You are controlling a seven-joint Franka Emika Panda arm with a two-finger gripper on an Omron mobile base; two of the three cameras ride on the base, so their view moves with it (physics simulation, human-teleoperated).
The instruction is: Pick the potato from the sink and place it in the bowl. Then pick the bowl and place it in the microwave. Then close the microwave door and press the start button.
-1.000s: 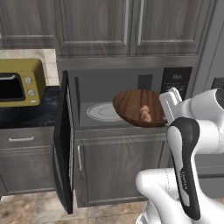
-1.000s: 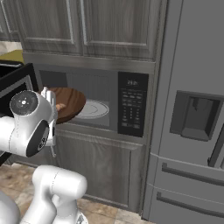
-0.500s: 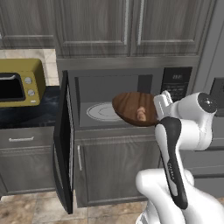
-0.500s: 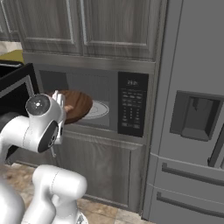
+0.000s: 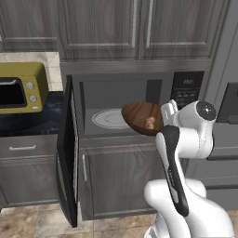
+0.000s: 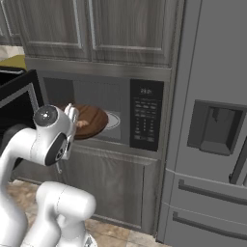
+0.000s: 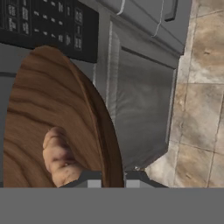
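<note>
Brown wooden bowl (image 5: pixel 142 116) with darker streaked grain; tan-orange potato (image 7: pixel 59 157) inside. Black microwave door (image 5: pixel 66 153), grey microwave (image 5: pixel 121 97) interior, pale glass turntable (image 5: pixel 108 118), black button panel (image 6: pixel 145 116) with white markings. Yellow toaster oven (image 5: pixel 21 88). Grey wood-grain cabinets (image 5: pixel 139 28). Black marbled tabletop (image 5: pixel 28 122). Beige mottled floor tiles (image 7: pixel 201 87).
</note>
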